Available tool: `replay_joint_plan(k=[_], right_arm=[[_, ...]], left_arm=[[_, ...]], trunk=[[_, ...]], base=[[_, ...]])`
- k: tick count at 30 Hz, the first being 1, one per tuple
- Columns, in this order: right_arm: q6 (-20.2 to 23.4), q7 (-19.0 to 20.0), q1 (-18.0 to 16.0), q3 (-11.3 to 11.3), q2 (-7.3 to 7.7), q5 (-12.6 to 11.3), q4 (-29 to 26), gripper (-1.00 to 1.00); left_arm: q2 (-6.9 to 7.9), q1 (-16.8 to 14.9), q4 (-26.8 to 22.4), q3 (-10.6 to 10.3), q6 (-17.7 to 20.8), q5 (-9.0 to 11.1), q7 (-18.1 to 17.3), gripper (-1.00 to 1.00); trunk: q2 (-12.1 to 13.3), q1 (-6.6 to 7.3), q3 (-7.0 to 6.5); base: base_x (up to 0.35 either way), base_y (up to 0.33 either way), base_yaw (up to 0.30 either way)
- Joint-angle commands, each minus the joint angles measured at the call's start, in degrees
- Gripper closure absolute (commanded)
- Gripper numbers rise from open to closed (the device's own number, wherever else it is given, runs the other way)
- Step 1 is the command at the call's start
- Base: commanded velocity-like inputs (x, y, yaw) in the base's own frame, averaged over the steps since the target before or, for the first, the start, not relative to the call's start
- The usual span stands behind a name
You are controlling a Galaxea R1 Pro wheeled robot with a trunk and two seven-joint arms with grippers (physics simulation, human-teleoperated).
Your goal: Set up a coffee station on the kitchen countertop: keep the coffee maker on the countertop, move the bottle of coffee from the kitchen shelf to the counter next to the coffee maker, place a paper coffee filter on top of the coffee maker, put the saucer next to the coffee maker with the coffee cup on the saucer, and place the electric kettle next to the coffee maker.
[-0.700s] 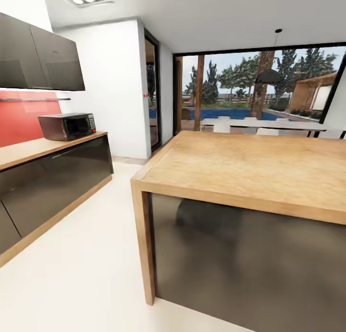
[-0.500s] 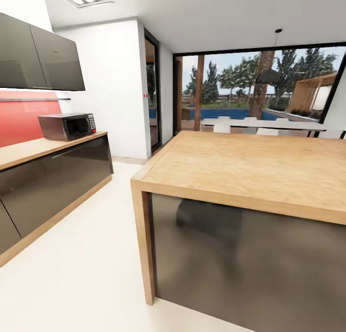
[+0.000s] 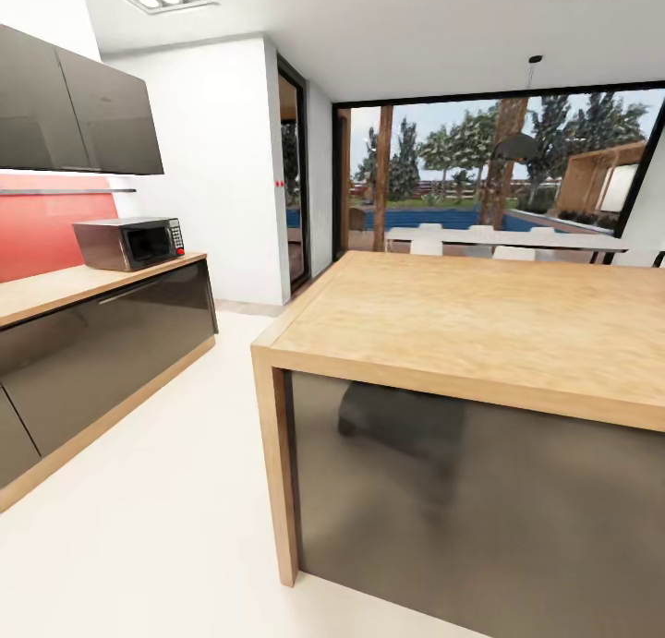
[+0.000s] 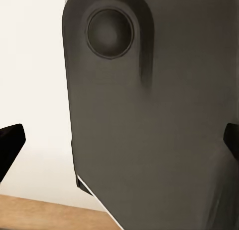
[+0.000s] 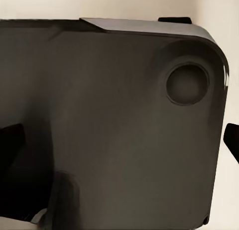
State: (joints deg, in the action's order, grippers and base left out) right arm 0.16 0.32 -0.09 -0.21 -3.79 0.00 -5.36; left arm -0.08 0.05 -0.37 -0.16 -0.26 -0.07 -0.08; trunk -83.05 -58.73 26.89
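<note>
Robot's standing still, arms tucked over its dark base (image 4: 149,140) so both grippers, left (image 4: 119,140) and right (image 5: 119,140), hang spread and empty, while the countertop (image 3: 55,292) waits left, bearing a microwave (image 3: 129,242), beyond the island (image 3: 480,329).

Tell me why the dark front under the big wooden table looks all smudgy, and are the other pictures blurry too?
In the head view, the island's glossy dark panel mirrors a soft, smeared dark shape, so it looks smudgy; the trees outside the window look soft too. In both wrist views, a dark grey body sits very close and fuzzy-edged, with the black fingertips at the sides.
</note>
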Motion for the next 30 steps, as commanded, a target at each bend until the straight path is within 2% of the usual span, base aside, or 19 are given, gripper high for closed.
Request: replay_joint_plan(k=[1,21,30], right_arm=[[0.01,0.03,0.0,-0.04,0.0,0.0,-0.07,-1.0],[-0.07,0.27,-0.01,0.04,-0.15,-0.09,-1.36,-1.0],[-0.07,0.3,-0.04,0.0,0.09,0.0,-1.37,-1.0]], left_arm=[[0.0,-0.01,-0.02,-0.01,-0.03,-0.01,-0.01,-1.0],[0.0,0.02,0.01,-0.01,-0.01,-0.02,-0.01,-1.0],[-0.15,-0.01,-0.07,0.0,-0.08,0.58,-0.01,-1.0]], trunk=[[-0.02,0.0,0.04],[-0.02,0.0,0.04],[-0.02,0.0,0.04]], base=[[0.0,0.0,-0.062],[0.0,0.0,-0.256],[0.0,0.0,-0.268]])
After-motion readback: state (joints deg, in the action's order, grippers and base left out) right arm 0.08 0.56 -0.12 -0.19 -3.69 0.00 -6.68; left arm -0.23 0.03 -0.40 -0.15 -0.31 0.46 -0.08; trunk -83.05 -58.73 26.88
